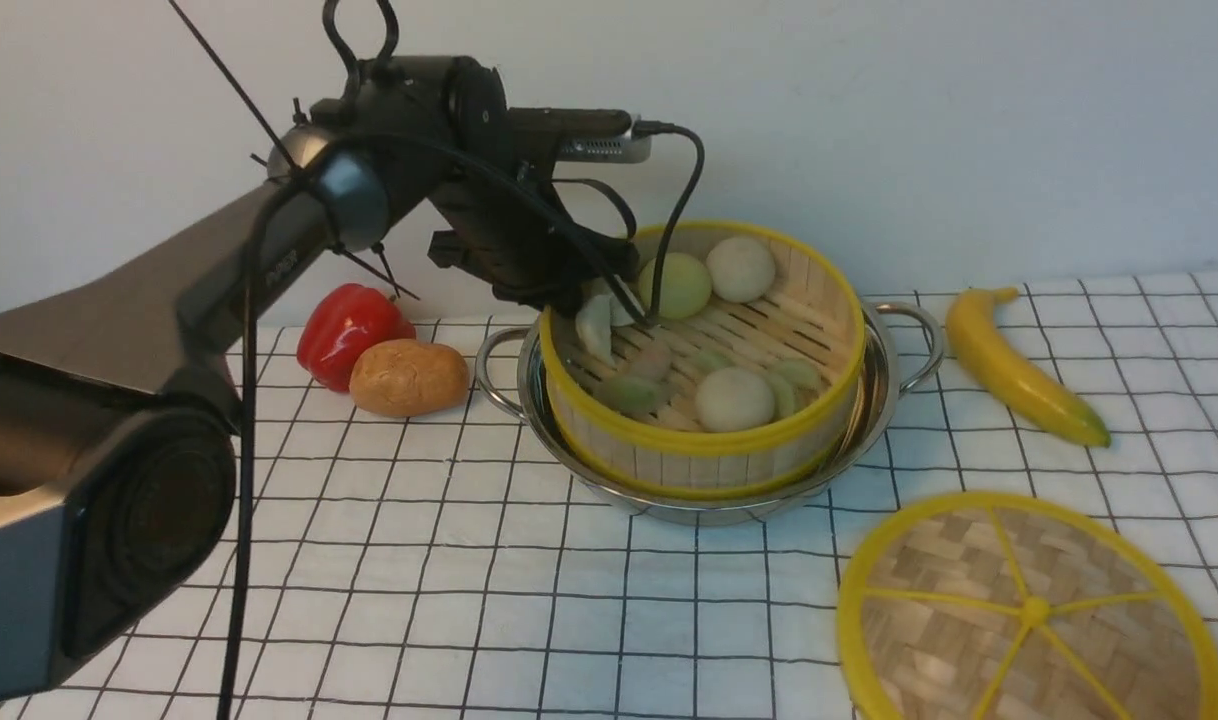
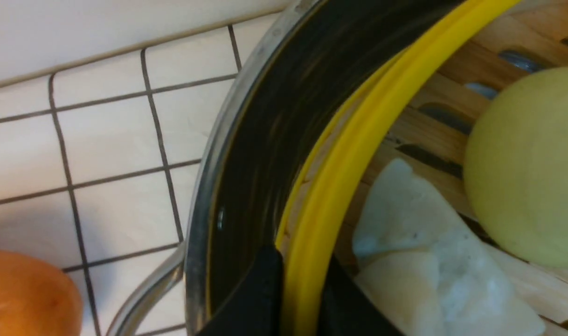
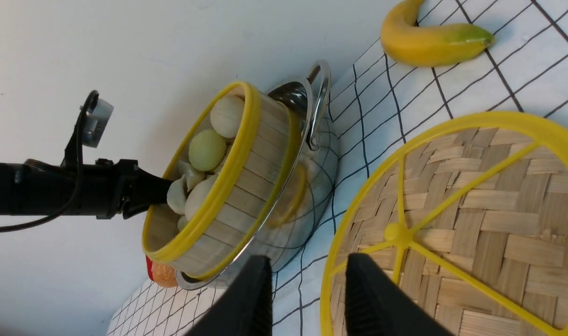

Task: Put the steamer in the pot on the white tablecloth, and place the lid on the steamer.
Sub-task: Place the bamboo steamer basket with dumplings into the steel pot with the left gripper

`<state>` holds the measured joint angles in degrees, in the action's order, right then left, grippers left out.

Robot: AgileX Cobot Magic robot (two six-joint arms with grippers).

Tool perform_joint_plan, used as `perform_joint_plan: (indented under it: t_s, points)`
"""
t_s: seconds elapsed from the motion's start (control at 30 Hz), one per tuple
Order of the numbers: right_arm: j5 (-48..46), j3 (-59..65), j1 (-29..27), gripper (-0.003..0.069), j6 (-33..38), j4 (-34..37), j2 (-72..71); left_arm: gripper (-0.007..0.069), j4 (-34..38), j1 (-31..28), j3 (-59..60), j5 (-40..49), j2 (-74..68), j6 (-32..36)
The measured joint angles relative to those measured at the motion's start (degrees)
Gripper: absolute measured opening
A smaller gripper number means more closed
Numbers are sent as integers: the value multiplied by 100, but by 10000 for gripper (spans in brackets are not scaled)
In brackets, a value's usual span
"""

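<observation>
Bamboo steamer [image 1: 704, 450] sat inside pot [image 1: 881, 392], left tool [image 2: 302, 275] pinched on its back-left rim, right tool [image 3: 307, 280] part open near lid [image 3: 480, 224] edge.

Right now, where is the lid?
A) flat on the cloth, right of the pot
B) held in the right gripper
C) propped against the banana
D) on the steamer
A: the lid lies flat on the checked cloth, right of the pot and nearer the robot, apart from it; the steamer in the pot is uncovered.
</observation>
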<state>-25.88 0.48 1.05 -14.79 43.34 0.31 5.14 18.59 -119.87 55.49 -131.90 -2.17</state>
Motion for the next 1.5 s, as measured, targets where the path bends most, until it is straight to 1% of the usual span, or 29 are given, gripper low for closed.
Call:
perform_joint_plan:
  t_s: [0.2,0.43,0.77,0.87,0.9,1.03,1.2,1.37,1.5]
  points:
    - [0,0,0,243,0,5,0,50,-6,0,0,-299,-201,0]
    - [0,0,0,243,0,11,0,50,1,0,0,-367,-450,0]
    - [0,0,0,243,2,15,0,55,0,0,0,-727,-540,11]
    - [0,0,0,243,2,15,0,115,55,0,-17,-779,-540,-4]
    - [0,0,0,243,2,15,0,120,69,0,-21,-780,-540,-13]
    - [0,0,0,243,2,15,0,266,162,0,-64,-897,-496,-30]
    - [0,0,0,243,2,15,0,396,173,0,-69,-902,-472,-30]
    - [0,0,0,243,2,15,0,455,152,4,-69,-821,-299,-30]
    - [0,0,0,243,2,15,0,460,-27,4,-69,-488,-8,-30]
